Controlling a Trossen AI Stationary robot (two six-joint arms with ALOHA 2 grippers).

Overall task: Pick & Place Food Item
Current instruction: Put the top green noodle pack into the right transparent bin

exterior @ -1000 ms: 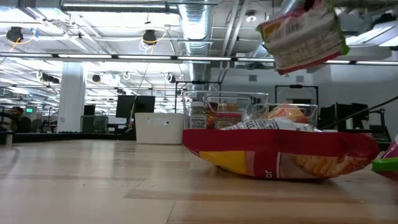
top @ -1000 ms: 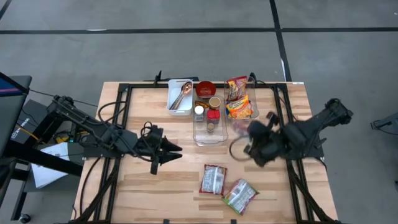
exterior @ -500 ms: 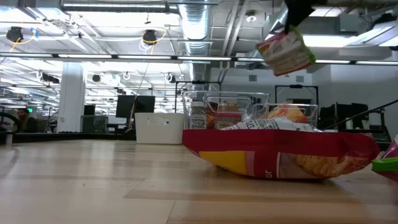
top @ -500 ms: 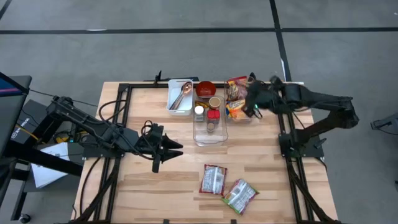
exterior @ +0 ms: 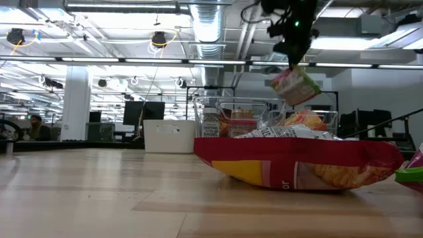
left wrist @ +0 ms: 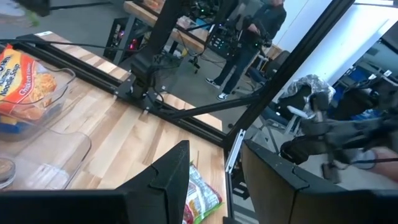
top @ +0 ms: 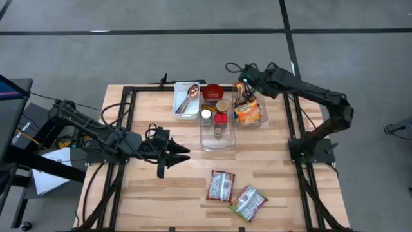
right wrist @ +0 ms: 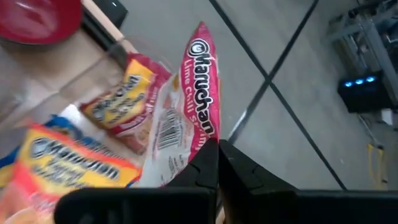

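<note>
the right gripper [top: 245,82] reaches over the far edge of the wooden worktop [top: 148,193], above the clear bin [top: 261,117] that stands at the right of the row of containers. its fingers [right wrist: 208,163] are pressed together on the edge of a pink ramen packet [right wrist: 193,112], which hangs from them, tilted, above the noodle packs already lying in that bin [right wrist: 81,149]; from the level view the held packet [exterior: 294,86] dangles clear of the bin's rim, not touching what lies below. the left gripper [top: 180,154] waits near the middle of the worktop's left half, well apart from the bins, with its fingers [left wrist: 168,180] spread and nothing between them. a second clear bin [top: 215,143] beside the first holds small jars, a white tray [top: 179,109] with a spoon sits to its left, and a red bowl [top: 213,93] stands at the far edge between them. two more food packets rest flat near the front edge: a red one [top: 220,185] and, just beside it, a green one [top: 248,202]. in the level view a red and yellow packet [exterior: 297,162] lies close to the camera. a person [left wrist: 252,31] stands in the room beyond the worktop.
</note>
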